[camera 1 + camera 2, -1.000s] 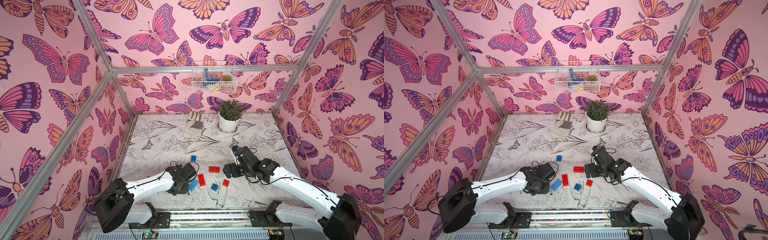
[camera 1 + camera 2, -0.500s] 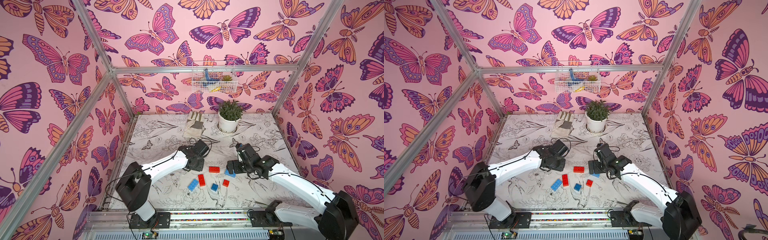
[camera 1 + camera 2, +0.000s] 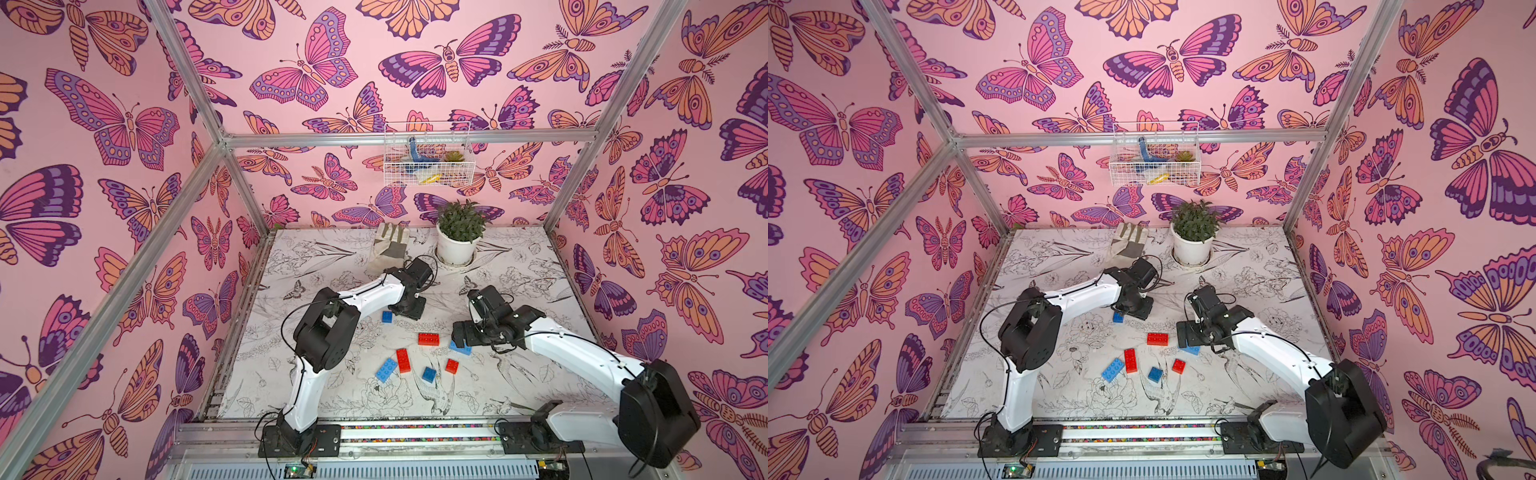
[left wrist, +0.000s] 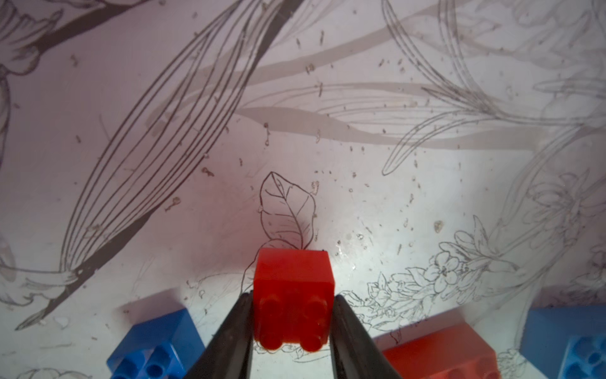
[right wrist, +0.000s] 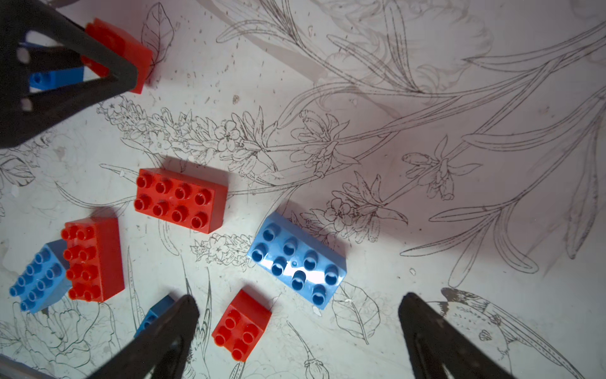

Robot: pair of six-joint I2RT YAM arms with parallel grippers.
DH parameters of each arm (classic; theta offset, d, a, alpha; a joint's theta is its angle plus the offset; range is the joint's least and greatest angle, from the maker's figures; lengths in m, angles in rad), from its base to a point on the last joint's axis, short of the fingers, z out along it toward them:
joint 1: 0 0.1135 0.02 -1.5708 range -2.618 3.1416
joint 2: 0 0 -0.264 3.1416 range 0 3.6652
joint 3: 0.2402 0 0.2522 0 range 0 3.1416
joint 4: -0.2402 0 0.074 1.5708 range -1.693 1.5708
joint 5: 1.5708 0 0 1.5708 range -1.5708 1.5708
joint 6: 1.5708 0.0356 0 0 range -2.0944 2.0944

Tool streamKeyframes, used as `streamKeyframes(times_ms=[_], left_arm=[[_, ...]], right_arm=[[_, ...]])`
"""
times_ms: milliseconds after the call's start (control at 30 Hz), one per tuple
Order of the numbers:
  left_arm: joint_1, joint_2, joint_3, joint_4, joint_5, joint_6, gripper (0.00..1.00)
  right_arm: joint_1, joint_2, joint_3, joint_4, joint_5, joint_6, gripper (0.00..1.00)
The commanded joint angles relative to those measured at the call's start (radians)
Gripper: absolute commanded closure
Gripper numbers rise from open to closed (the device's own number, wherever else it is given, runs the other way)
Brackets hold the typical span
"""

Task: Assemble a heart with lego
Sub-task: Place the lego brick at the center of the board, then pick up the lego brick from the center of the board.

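No text, label, brand, number or sign could be read in any view. The pink butterfly-printed walls (image 3: 124, 124) and the white flower-drawn table sheet (image 3: 540, 266) were marked with pictures only. No lettering could be made out on the studs of the red and blue plastic bricks (image 5: 180, 200).

Toward the far edge of the table (image 3: 519, 266), printed with line-drawn flowers and birds: a leafy potted plant (image 3: 459, 230) in a white pot, with a pale work glove (image 3: 390, 247) lying just left of it. Above both, a white wire basket (image 3: 428, 179) hanging on the far wall. All around, pink butterfly wallpaper (image 3: 307, 62).
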Motion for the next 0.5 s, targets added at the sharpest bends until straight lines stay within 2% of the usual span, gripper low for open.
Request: streamKeyframes(times_ms=[0,67,200,300,467], left_arm=[[0.011,-0.019,0.029,-0.047,0.025,0.027,0.48],[0.015,-0.060,0.016,-0.050,0.037,0.024,0.42],[0.021,-0.177,-0.046,-0.049,0.031,-0.009,0.39],[0.023,-0.292,-0.140,-0.030,-0.002,-0.056,0.33],[0.029,-0.478,-0.330,0.016,-0.047,-0.144,0.30]], right_arm=[[-0.006,0.013,0.040,-0.017,-0.044,-0.041,0.02],[-0.004,0.020,0.049,-0.014,-0.061,-0.060,0.03],[0.025,0.046,0.087,-0.035,-0.052,-0.104,0.06],[0.094,0.084,0.130,-0.057,-0.020,-0.143,0.09],[0.182,0.159,0.182,-0.069,0.005,-0.206,0.14]])
